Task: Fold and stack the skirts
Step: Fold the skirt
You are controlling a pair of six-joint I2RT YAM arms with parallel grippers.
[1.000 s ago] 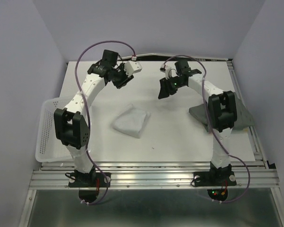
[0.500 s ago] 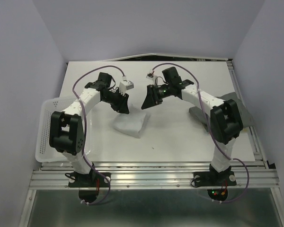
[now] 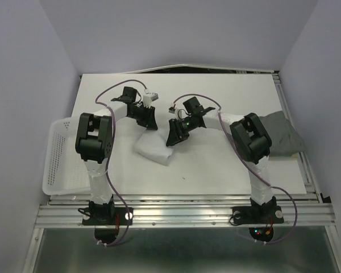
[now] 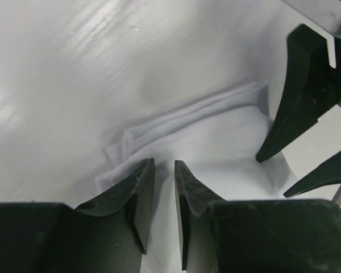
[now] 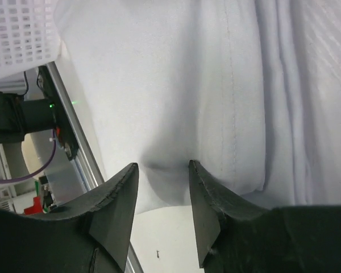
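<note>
Two skirts show on the white table (image 3: 216,170). The plain white skirt (image 3: 154,152), folded into a small thick packet, lies about midway between the left and right edges. The grey skirt (image 3: 283,139) lies in a flat heap at the right edge, partly hidden behind the right arm. A white slatted basket (image 3: 58,165) sits at the left edge toward the near corner, well apart from both skirts. Both arms reach inward and meet over the far side of the white skirt. The left gripper (image 3: 148,121) is at the packet's far left corner, its tips down on the layered edge. Its jaws are drawn in to a narrow slit with cloth showing through; whether a fold is pinched there I cannot tell. The right gripper (image 3: 174,136) is just beside it at the far right corner. Its jaws stand parted, both tips pressed onto the cloth beside a stitched seam, with a small pucker of fabric between them.
</note>
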